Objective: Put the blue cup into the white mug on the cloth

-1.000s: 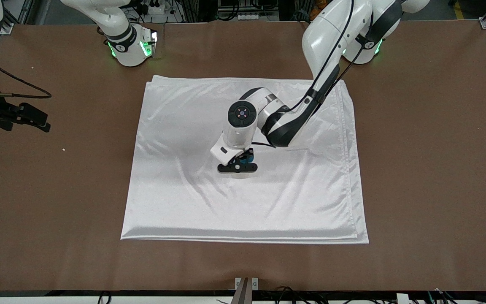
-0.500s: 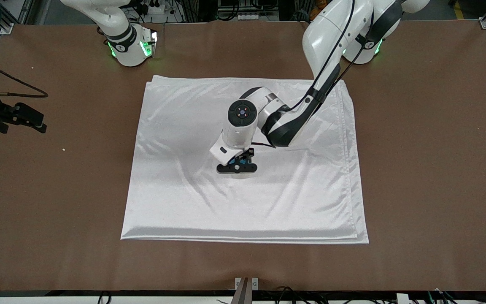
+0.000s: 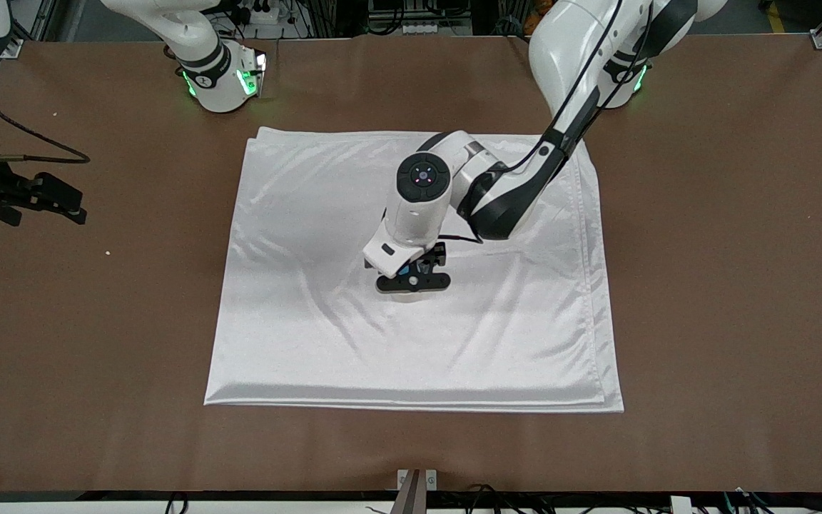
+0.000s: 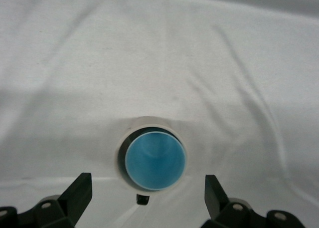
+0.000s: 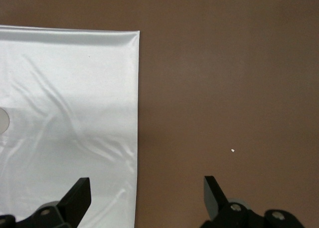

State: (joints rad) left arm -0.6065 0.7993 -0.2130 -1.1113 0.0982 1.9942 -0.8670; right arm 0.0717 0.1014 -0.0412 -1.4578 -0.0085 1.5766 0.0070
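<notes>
The blue cup (image 4: 155,159) sits upright inside the white mug (image 4: 121,155), whose black handle (image 4: 143,199) points toward my left gripper. The mug stands near the middle of the white cloth (image 3: 311,335). My left gripper (image 4: 148,202) is rising well above the mug, open and empty, with a finger (image 4: 79,190) on either side, clear of the rim. In the front view the left gripper (image 3: 413,280) hides the mug, and only a sliver of the blue cup (image 3: 404,271) shows. My right gripper (image 5: 147,203) is open and empty, over the bare table (image 5: 224,88) beside the cloth's edge (image 5: 136,113).
The cloth (image 4: 224,63) is lightly wrinkled around the mug. My right arm's hand (image 3: 47,194) waits over the brown table (image 3: 725,285) at the right arm's end. A small white speck (image 3: 108,252) lies on the table there.
My left arm's hand has shifted a little toward the left arm's end of the table and away from the mug. Less of the blue cup shows under it. The right arm has barely moved.
</notes>
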